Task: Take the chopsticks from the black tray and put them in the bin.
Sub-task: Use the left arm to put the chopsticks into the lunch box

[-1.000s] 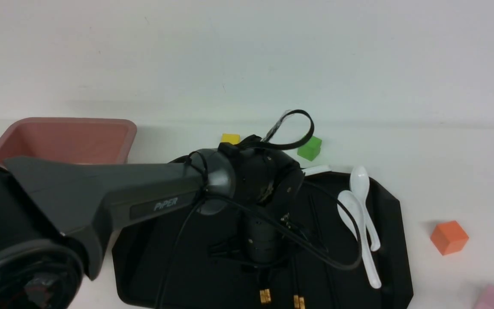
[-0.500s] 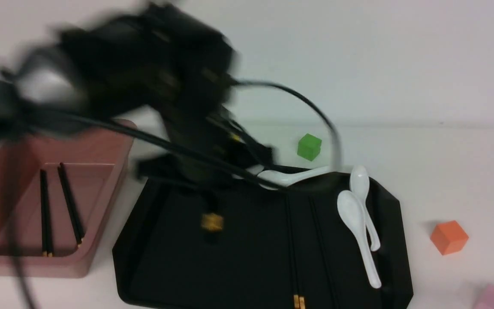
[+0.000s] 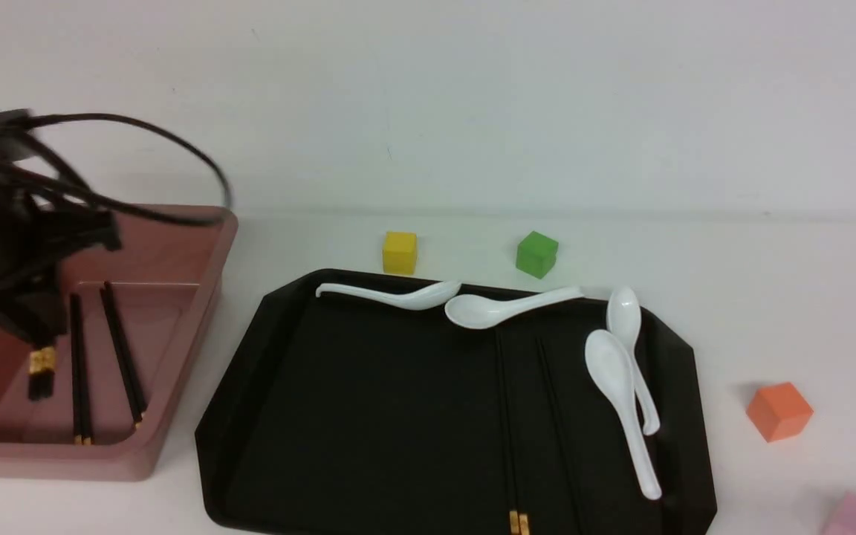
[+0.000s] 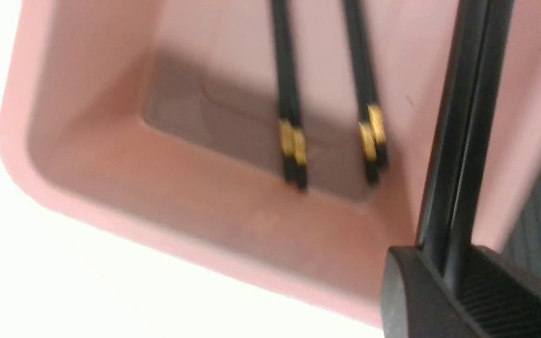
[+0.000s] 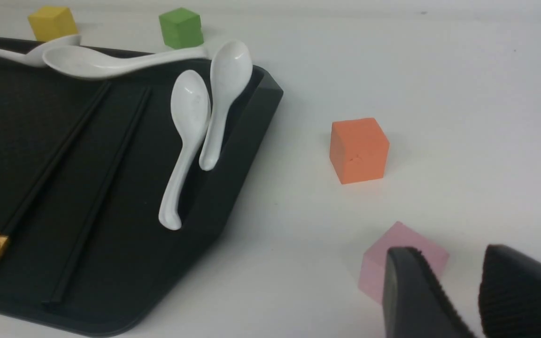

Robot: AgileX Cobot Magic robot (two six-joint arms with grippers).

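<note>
Chopsticks (image 4: 458, 117), clamped in the left tool (image 4: 456, 277), have swung from the black tray (image 3: 368, 416) to above the bin (image 3: 101, 457) at its nine o'clock; release looks next. Right tool (image 5: 449, 263) apart, empty.

Glossy white spoons (image 3: 608, 365); smooth pink plastic bin (image 3: 64, 461).

One black tray (image 3: 368, 416), one bin (image 3: 49, 461), four white spoons (image 3: 610, 364), four cubes (image 3: 400, 253). Chopsticks (image 3: 77, 371): two pairs in the bin, one pair held aloft, apparently two pairs on the tray, dark against it.
</note>
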